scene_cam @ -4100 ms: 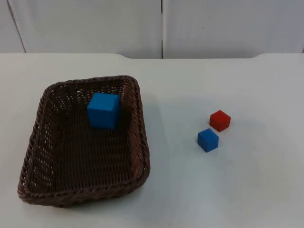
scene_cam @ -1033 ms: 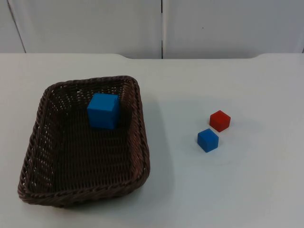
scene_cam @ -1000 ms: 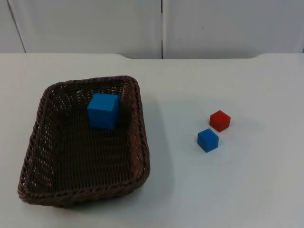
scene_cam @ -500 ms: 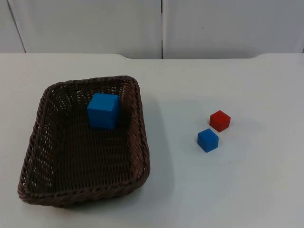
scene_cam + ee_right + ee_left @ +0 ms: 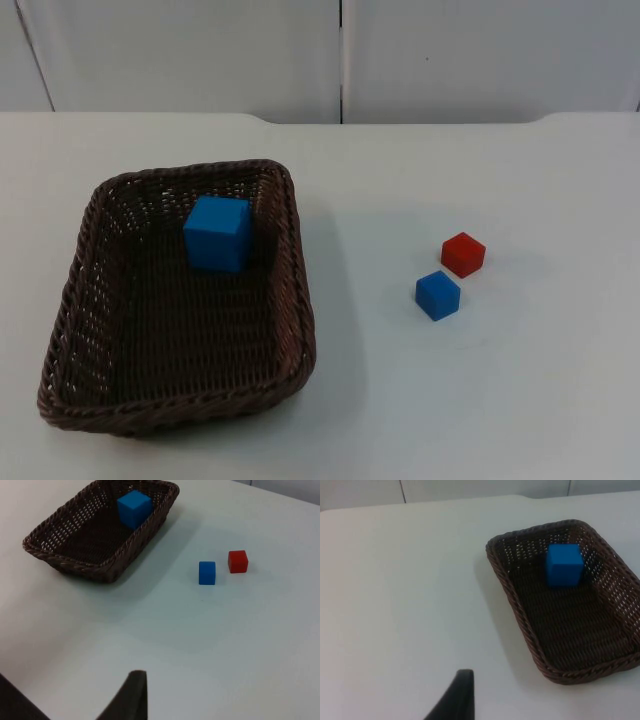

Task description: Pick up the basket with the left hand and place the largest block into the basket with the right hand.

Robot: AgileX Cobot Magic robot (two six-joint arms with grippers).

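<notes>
Basket: resting on white surface, largest blue block inside at its 12 o'clock end.
Small blocks: blue, red at its 1 o'clock.
Hands: both withdrawn; left finger spread cannot be told.

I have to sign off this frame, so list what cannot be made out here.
- Left gripper: one black fingertip pokes past the left wrist view's edge; open or shut unknowable.
- Right gripper: two black fingertips show, with a gap between them; the rest is cut off by the right wrist view's edge.
- Large blue cube: its base and far faces hidden by its own body inside the brown wicker basket.
- Basket's underside: hidden against the white table.
</notes>
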